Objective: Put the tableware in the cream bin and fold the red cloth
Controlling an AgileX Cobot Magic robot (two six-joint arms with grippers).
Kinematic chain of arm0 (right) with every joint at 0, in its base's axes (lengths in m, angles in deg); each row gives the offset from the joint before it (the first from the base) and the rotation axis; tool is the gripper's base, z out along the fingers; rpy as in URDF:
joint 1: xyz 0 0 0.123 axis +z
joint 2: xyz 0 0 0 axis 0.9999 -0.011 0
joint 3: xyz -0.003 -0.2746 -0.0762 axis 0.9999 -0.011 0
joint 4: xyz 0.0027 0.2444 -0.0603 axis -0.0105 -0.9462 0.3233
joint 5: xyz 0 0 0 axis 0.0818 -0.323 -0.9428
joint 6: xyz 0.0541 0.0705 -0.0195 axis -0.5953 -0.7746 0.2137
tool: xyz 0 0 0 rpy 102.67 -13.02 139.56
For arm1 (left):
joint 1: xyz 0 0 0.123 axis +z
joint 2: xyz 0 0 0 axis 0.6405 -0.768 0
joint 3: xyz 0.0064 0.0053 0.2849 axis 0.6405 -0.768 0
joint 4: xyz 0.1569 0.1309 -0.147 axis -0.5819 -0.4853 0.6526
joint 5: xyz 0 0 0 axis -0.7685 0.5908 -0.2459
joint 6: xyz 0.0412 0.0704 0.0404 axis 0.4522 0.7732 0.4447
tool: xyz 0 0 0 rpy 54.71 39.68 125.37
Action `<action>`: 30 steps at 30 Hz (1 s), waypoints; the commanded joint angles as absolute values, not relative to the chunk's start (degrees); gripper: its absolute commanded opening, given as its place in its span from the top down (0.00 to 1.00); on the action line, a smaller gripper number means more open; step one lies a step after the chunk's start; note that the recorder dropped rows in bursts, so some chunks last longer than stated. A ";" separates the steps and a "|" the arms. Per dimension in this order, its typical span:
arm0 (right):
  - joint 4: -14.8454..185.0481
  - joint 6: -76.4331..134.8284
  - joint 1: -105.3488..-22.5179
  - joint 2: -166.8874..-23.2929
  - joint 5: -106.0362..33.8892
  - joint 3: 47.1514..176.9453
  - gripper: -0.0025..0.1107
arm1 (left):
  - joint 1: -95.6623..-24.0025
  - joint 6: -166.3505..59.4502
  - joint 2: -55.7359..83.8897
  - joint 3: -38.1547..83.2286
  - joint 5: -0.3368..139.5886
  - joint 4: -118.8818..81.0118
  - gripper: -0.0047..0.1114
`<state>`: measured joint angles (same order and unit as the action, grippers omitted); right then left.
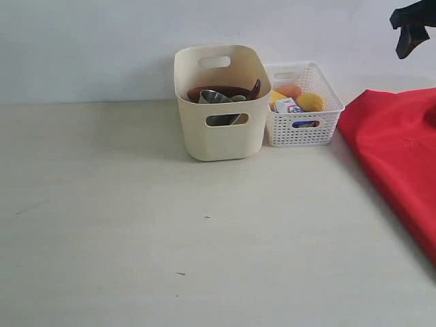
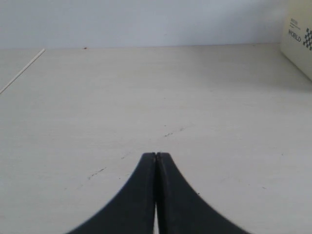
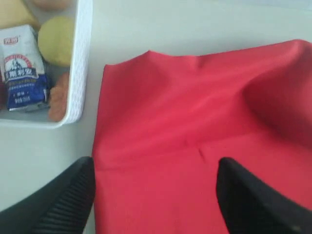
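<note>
The cream bin point(image 1: 221, 109) stands at the back centre and holds the tableware: a steel cup point(image 1: 213, 97), a brown plate point(image 1: 231, 90) and a dark spoon point(image 1: 256, 88). The bowl is hidden. The red cloth point(image 1: 402, 150) lies spread at the right edge of the table point(image 1: 136, 225). In the right wrist view the red cloth point(image 3: 204, 136) fills most of the picture. My right gripper point(image 3: 155, 168) hangs open above its far part, empty; it shows high at the top right as the right gripper point(image 1: 411, 30). My left gripper point(image 2: 156, 155) is shut on nothing, low over bare table.
A white lattice basket point(image 1: 303, 112) beside the bin holds a lemon point(image 1: 310, 102), a milk carton point(image 3: 22, 68) and other food. In the left wrist view a cream box point(image 2: 297, 36) sits at the far edge.
</note>
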<state>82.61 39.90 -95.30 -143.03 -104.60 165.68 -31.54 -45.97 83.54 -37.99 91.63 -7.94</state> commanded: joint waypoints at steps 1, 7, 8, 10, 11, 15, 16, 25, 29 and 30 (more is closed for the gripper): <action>85.65 38.33 -93.06 -135.22 -97.99 153.06 0.39 | -31.95 -45.98 83.89 -38.15 90.79 -8.20 0.96; 89.12 38.44 -90.43 -127.69 -90.09 134.03 0.39 | -31.95 -45.98 83.89 -38.15 90.79 -8.20 0.96; 90.27 38.44 -90.07 -127.17 -89.50 131.42 0.39 | -31.95 -45.98 83.89 -38.15 90.79 -8.20 0.96; 91.40 38.44 -90.00 -126.79 -88.36 127.18 0.39 | -31.95 -45.98 83.89 -38.15 90.79 -8.20 0.96; 91.40 38.30 -90.00 -126.79 -87.80 125.16 0.39 | -31.95 -45.98 83.89 -38.15 90.79 -8.20 0.96; 91.29 38.30 -90.00 -127.64 -84.38 118.67 0.39 | -31.95 -45.98 83.89 -38.15 90.79 -8.20 0.96; 91.29 38.30 -90.00 -127.85 -83.34 117.30 0.39 | -31.95 -45.98 83.89 -38.15 90.79 -8.20 0.96; 91.05 37.15 -90.00 -131.16 -79.54 113.73 0.39 | -31.95 -45.98 83.89 -38.15 90.79 -8.20 0.96; 91.40 35.69 -90.00 -134.07 -79.55 113.73 0.39 | -31.95 -45.98 83.89 -38.15 90.79 -8.20 0.96; 91.40 35.69 -90.00 -134.58 -79.42 113.73 0.39 | -31.95 -45.98 83.89 -38.15 90.79 -8.20 0.96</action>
<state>90.79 36.41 -90.06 -133.14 -80.26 113.94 -31.54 -45.97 83.54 -37.99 91.51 -7.94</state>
